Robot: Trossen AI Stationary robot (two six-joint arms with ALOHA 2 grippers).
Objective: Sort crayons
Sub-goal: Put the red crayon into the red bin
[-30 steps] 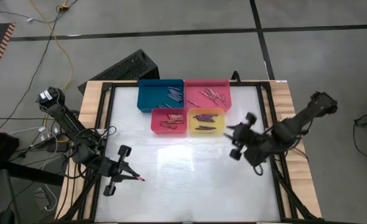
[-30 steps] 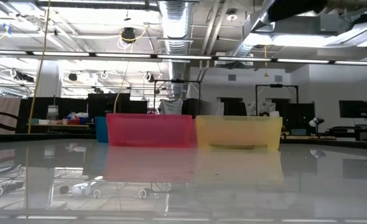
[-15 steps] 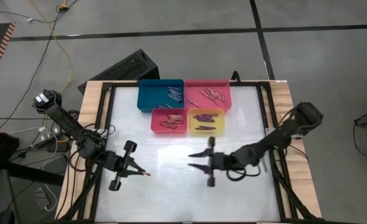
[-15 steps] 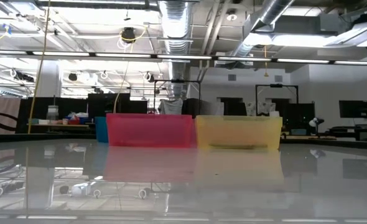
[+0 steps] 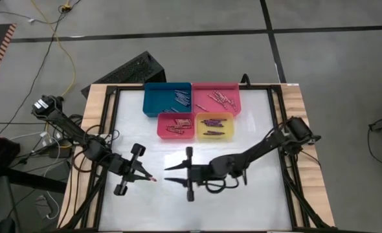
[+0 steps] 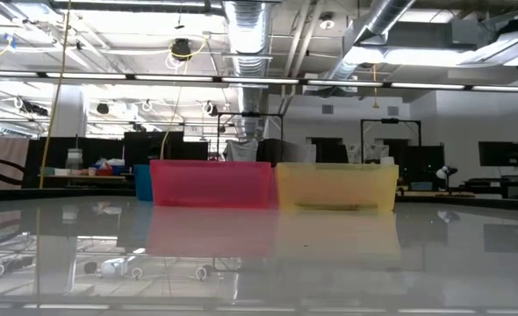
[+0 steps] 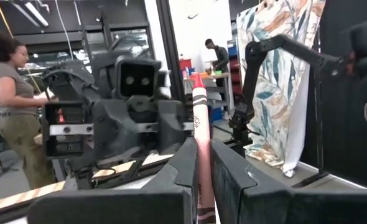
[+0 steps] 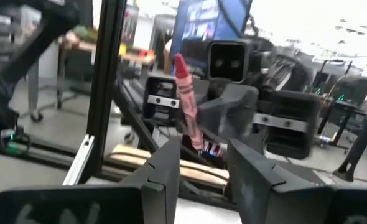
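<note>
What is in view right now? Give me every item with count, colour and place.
Held crayon: one, red, clamped in the left gripper, tip pointing toward the right gripper.
Blue tray: one, table's far side, crayons inside.
Large pink tray: one, right of the blue tray, crayons inside.
Small red-pink tray: one, in front of the blue tray, crayons inside.
Yellow tray: one, beside the small red-pink tray, crayons inside.
Table: one, white top, wooden edges.
People: two, in the room behind, left wrist view.
Left gripper: shut on the crayon, near left.
Right gripper: open, empty, facing the left gripper at table centre.
</note>
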